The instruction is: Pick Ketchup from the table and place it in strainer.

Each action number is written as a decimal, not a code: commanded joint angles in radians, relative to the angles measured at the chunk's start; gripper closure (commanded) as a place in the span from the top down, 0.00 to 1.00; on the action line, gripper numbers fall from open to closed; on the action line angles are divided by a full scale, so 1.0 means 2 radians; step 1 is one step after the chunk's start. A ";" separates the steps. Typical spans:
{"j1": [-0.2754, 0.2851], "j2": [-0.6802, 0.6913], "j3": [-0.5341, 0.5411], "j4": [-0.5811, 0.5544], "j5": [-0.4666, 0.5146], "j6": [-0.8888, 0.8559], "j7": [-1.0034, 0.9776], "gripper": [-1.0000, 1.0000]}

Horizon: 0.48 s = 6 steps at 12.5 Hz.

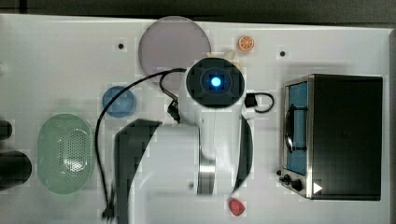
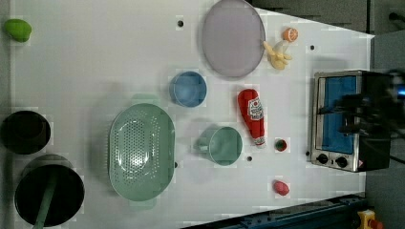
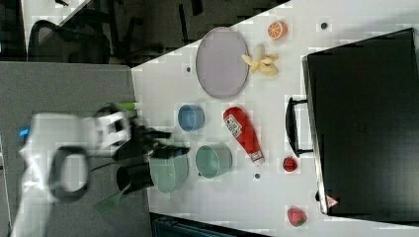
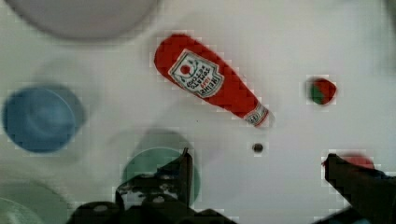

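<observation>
The ketchup [image 4: 210, 84] is a red squeeze bottle with a white label, lying on its side on the white table; it also lies flat in the left view as the ketchup [image 2: 253, 116] and in the right view as the ketchup [image 3: 243, 133]. The strainer [image 2: 142, 151] is a large pale mint-green oval basket with a dotted bottom, holding nothing, also seen as the strainer [image 1: 65, 154]. My gripper [image 4: 257, 158] hangs well above the table, open, with nothing between its dark fingers [image 4: 184, 170]. The bottle lies apart from them. In the top view my arm [image 1: 215, 81] hides the bottle.
A green cup [image 2: 224, 145] stands between strainer and bottle. Nearby are a blue bowl [image 2: 188, 88], a purple plate [image 2: 232, 37], a banana [image 2: 278, 55], an orange slice [image 2: 290, 34], a small red-green fruit [image 2: 281, 144] and a strawberry [image 2: 281, 187]. A toaster oven [image 2: 341, 119] stands at the left view's right, black pots [image 2: 25, 131] at the left view's left.
</observation>
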 commanded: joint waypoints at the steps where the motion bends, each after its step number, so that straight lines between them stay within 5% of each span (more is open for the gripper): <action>1: 0.002 -0.005 -0.007 -0.036 0.004 0.066 -0.194 1.00; 6: 0.004 0.038 0.001 -0.110 -0.002 0.211 -0.341 1.00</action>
